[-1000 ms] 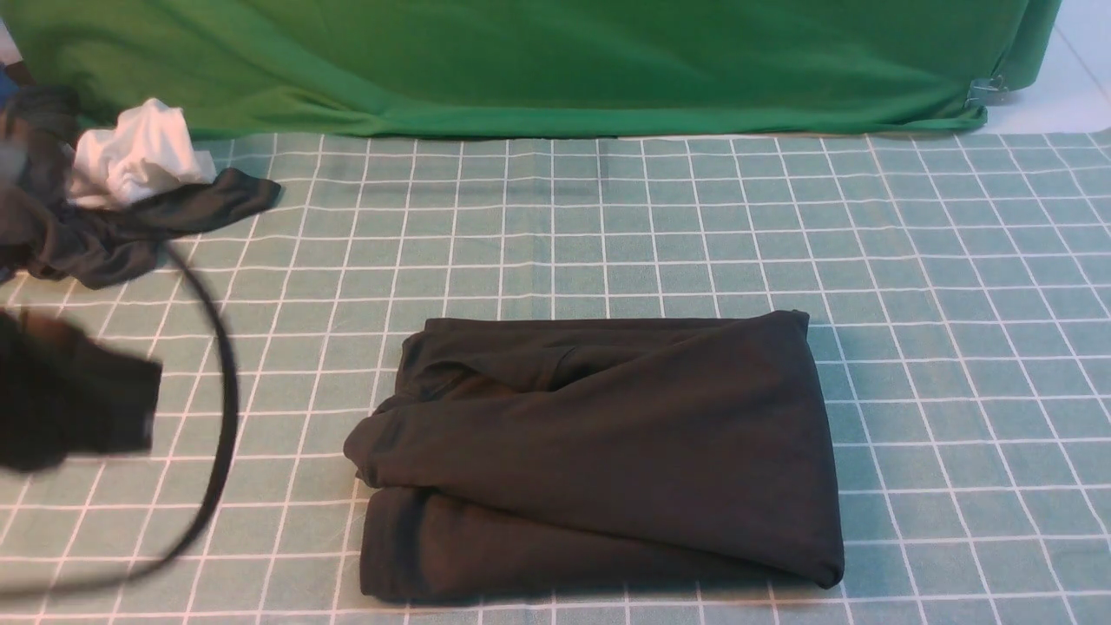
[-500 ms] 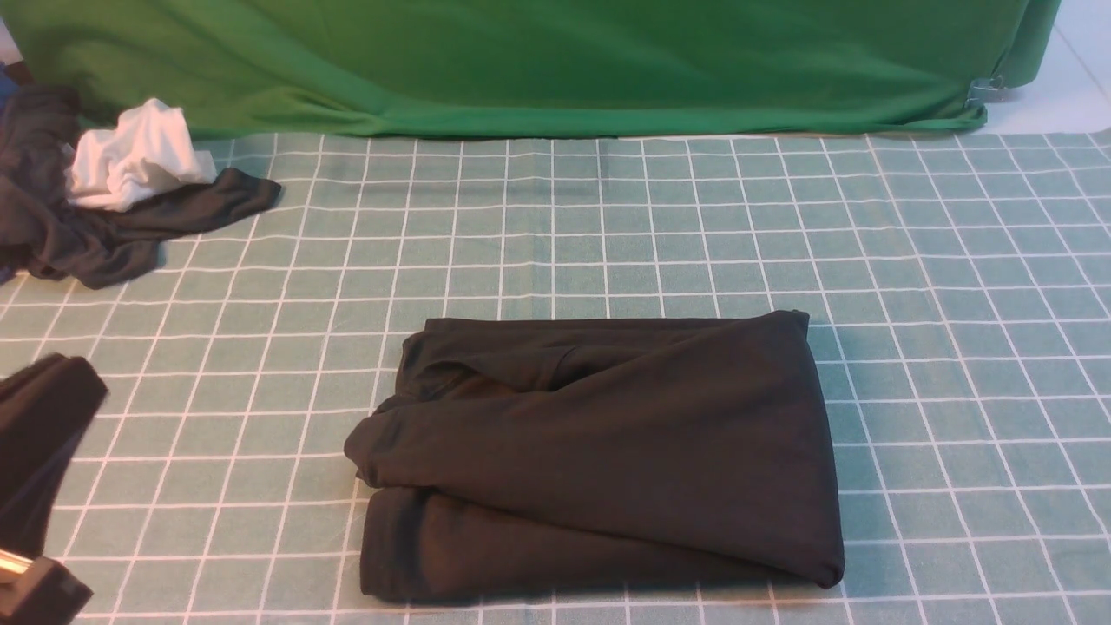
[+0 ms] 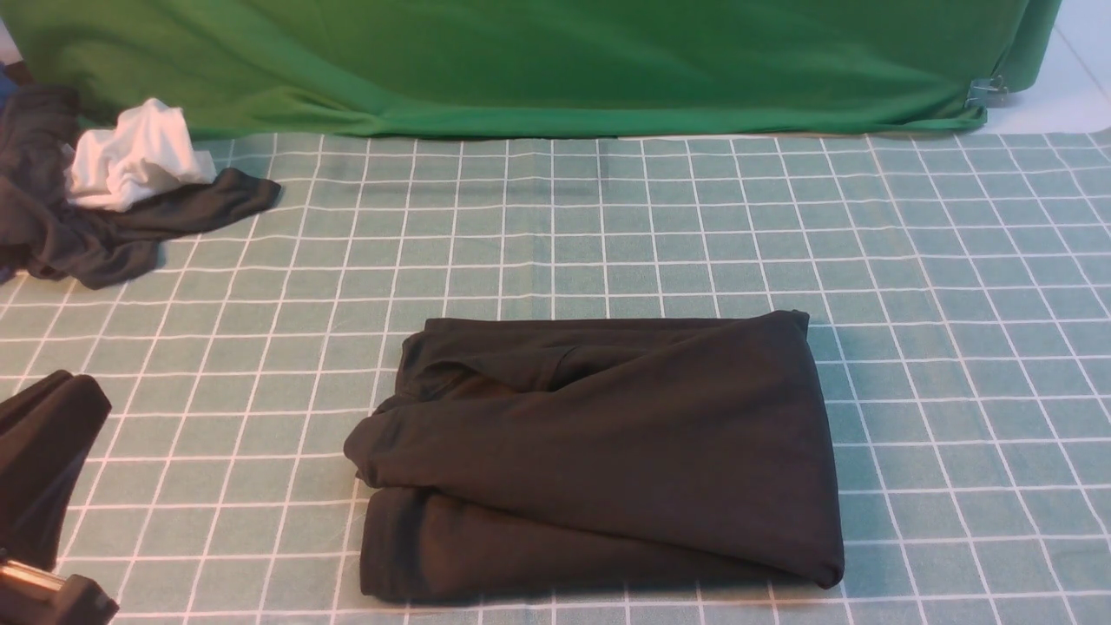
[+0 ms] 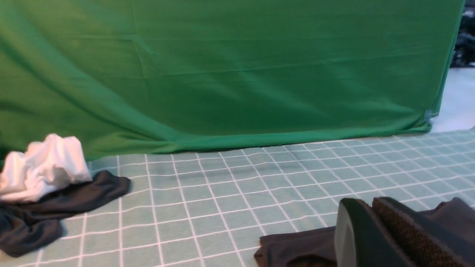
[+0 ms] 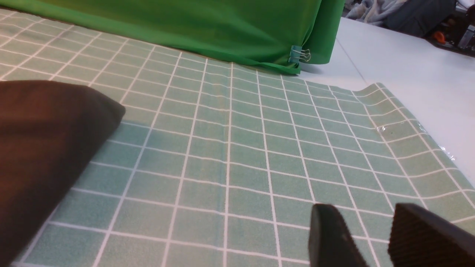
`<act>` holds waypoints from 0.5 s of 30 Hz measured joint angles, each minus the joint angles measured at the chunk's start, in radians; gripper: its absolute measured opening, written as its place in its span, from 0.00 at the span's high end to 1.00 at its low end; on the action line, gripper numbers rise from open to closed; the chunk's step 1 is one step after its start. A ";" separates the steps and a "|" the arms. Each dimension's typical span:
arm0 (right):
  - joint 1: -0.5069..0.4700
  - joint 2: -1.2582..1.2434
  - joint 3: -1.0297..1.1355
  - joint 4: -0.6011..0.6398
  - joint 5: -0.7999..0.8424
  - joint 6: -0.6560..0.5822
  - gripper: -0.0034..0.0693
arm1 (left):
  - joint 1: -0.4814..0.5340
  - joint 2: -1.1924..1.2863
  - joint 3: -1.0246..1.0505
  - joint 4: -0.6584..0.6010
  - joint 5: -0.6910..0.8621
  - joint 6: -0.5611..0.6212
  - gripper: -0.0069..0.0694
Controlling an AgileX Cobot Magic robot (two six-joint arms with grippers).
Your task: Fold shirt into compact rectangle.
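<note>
Now my left gripper [image 3: 48, 451] moves closed in the air at eight o'clock of the folded shirt [image 3: 599, 451]; right gripper [image 5: 374, 237] hovers, jaws apart.

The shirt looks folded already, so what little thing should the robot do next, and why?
Probably just draw both arms clear. The shirt lies as a compact, slightly skewed rectangle on the checked cloth; the left gripper is shut on nothing, the right gripper open and empty.
</note>
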 joint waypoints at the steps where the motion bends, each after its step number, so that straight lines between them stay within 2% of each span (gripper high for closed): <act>1: 0.000 0.000 0.000 0.000 0.000 0.000 0.63 | 0.000 0.000 0.000 0.002 -0.002 0.000 0.89; 5: 0.000 0.000 0.000 0.000 -0.001 0.000 0.63 | 0.050 -0.017 0.082 0.072 -0.110 -0.055 0.89; 9: 0.000 0.000 0.000 -0.001 -0.001 0.000 0.63 | 0.158 -0.106 0.215 0.112 -0.171 -0.159 0.89; 12: 0.000 -0.001 0.000 -0.001 -0.001 0.000 0.63 | 0.247 -0.209 0.251 0.223 -0.027 -0.351 0.89; 15: 0.000 -0.001 0.000 -0.001 -0.002 0.000 0.63 | 0.282 -0.226 0.252 0.302 0.073 -0.397 0.89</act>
